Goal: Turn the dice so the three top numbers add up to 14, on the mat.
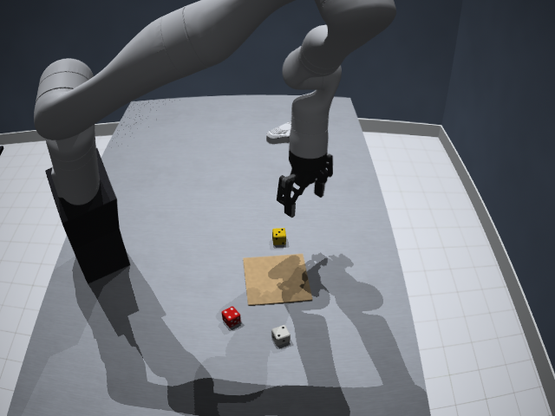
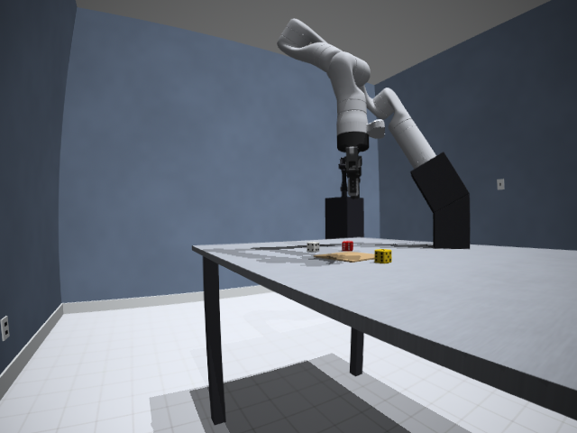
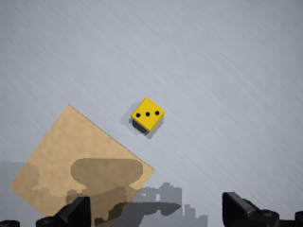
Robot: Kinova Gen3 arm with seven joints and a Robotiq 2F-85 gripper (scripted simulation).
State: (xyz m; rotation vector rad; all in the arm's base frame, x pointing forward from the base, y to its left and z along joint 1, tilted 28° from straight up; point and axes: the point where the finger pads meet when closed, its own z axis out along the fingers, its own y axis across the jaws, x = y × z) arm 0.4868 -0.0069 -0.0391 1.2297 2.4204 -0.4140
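Observation:
A yellow die [image 1: 278,237] [image 2: 382,256] [image 3: 147,113] lies flat on the table just beyond the mat [image 1: 259,273] [image 2: 353,257] [image 3: 57,142], off it, with three on top. A red die [image 1: 231,316] [image 2: 347,245] lies on the table off the mat's near left corner, with four on top. A white die [image 1: 281,335] [image 2: 312,246] lies on the table nearer the camera than the mat in the top view, with two on top. The mat lies flat. My gripper [image 1: 304,203] [image 2: 349,193] [image 3: 156,209] is open and empty, high above the table.
The grey table [image 1: 188,188] [image 2: 465,289] bears the dice and mat. The arm's black base [image 1: 96,242] [image 2: 451,224] stands at the left in the top view. Arm shadows fall across the mat and table.

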